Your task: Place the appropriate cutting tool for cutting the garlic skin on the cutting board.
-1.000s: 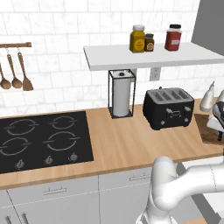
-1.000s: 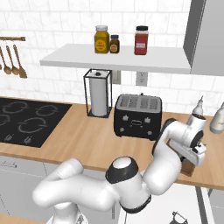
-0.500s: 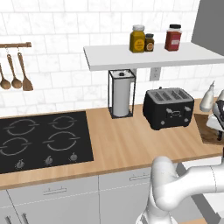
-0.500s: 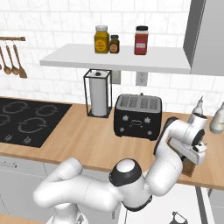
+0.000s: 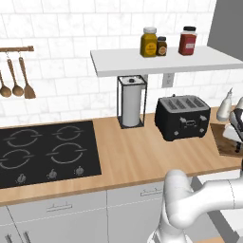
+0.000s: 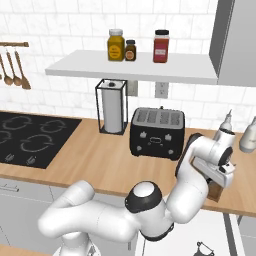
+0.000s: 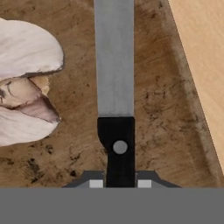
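Observation:
The cutting tool (image 7: 114,78) has a grey blade and a black handle (image 7: 119,148), and it lies lengthwise over the dark brown cutting board (image 7: 162,109). My gripper (image 7: 120,183) is shut on the rear end of that handle, with a fingertip on each side of it. The garlic (image 7: 24,83), whitish-pink with its cloves showing, rests on the board just left of the blade. In the base views my gripper (image 6: 220,175) hangs low over the board (image 6: 215,191) at the counter's right end. The board (image 5: 227,142) is partly hidden behind the hand.
Light wood counter (image 7: 205,57) runs along the board's right edge. Two pale shakers (image 6: 226,127) (image 6: 248,135) stand behind the board. A black toaster (image 5: 182,116) stands to its left, then a paper towel holder (image 5: 132,102) and the stove (image 5: 45,152). Jars sit on the shelf above.
The hand has stayed low over the board, with hardly any shift. Nothing else has moved.

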Motion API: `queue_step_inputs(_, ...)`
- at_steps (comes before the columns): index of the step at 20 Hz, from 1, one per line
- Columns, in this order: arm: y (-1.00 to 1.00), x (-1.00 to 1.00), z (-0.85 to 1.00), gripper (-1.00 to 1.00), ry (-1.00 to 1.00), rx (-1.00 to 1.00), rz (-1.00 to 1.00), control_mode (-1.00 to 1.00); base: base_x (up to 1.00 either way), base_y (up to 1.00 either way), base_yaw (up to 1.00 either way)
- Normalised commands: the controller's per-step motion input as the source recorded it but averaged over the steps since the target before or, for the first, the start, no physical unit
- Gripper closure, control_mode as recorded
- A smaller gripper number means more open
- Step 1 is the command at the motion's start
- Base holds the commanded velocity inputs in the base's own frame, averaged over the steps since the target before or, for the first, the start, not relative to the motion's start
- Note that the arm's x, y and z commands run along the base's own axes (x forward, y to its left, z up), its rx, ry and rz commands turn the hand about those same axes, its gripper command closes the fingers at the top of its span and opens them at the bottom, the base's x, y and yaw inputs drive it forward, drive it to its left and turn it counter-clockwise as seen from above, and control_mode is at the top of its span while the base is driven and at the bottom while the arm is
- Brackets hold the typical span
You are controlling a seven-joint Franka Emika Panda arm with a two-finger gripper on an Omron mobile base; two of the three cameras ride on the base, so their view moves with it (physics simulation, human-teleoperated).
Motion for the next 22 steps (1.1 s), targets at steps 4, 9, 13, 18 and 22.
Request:
queue_step_inputs(4, 0.06, -0.03, -0.21, -1.0, -0.01, 0.0, 0.0, -1.0, 0.0, 0.0, 0.0)
queue_step_inputs(9, 0.04, -0.17, 0.22, -1.0, 0.0, 0.0, 0.02, -1.0, 0.0, 0.0, 0.0)
queue_step_inputs(13, 0.13, -0.38, 0.53, -1.0, 0.0, 0.0, 0.05, -1.0, 0.0, 0.0, 0.0)
queue_step_inputs(18, 0.51, -0.59, 0.88, -1.0, -0.05, -0.02, 0.12, -1.0, 0.0, 0.0, 0.0)
queue_step_inputs(22, 0.96, -1.0, 0.48, -1.0, -0.28, -0.12, 0.14, -1.0, 0.0, 0.0, 0.0)
